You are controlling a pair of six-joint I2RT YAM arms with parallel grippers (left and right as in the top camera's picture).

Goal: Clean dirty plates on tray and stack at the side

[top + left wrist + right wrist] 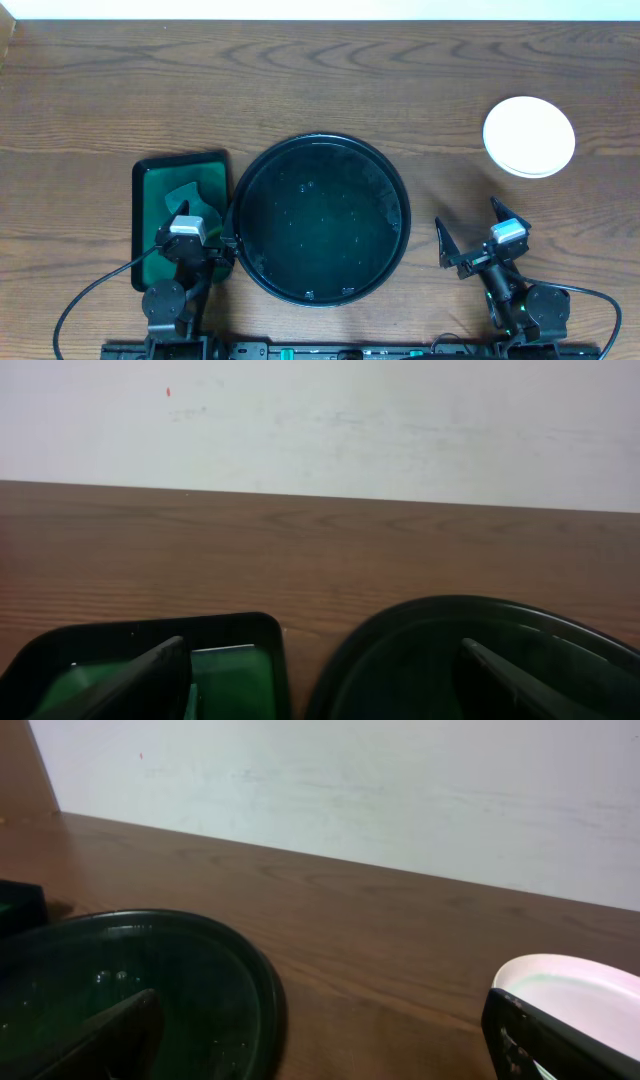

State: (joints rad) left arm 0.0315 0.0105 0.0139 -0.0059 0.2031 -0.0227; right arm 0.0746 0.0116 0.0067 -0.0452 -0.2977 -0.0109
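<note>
The round black tray [392, 190] lies at the table's centre, holding only water droplets. White plates [529, 136] sit as one pile on the wood at the far right; I cannot tell how many. Their rim [590, 990] shows clean in the right wrist view. My left gripper [207, 213] hangs open at the tray's left edge, spanning the gap [322, 643] between the tray's rim [450, 608] and the green tray. My right gripper [468, 218] hangs open and holding nothing well above bare wood [322, 995], between the black tray [250, 970] and the plates.
A green rectangular tray [150, 215] lies left of the black tray, with a teal cloth [185, 193] in it; its corner [245, 622] is in the left wrist view. A white wall runs along the table's far edge.
</note>
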